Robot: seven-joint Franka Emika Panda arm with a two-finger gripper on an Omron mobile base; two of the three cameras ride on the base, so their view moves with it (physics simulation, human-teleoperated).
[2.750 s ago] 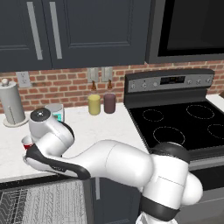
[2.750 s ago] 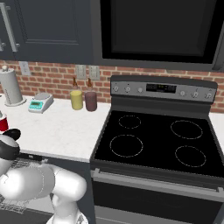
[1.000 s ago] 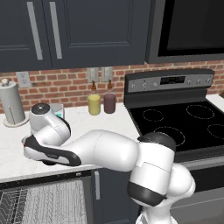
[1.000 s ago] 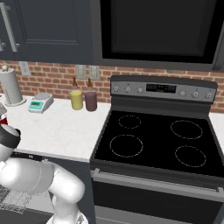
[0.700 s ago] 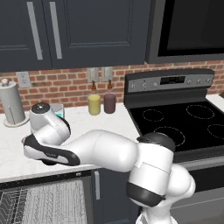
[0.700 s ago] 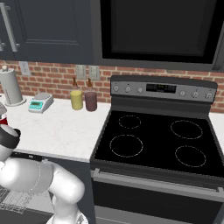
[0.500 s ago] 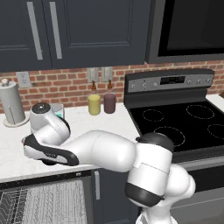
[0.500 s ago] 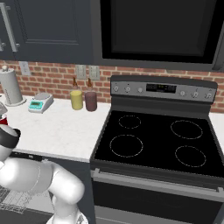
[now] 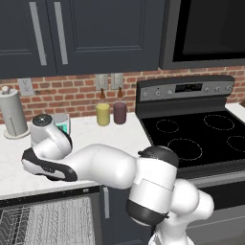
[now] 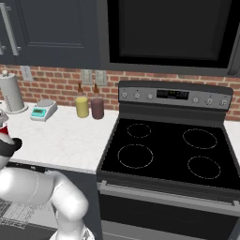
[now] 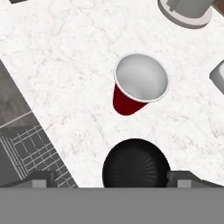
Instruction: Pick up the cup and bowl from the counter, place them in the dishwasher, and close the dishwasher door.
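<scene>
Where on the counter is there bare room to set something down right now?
Bare counter runs from the yellow canister and maroon canister forward to the front edge, beside the stove. It is crowded around the cup and bowl, below the open gripper.

White arm [image 9: 100, 165] reaches left over the counter [image 9: 95, 136] above the dishwasher [image 9: 48, 222].
</scene>
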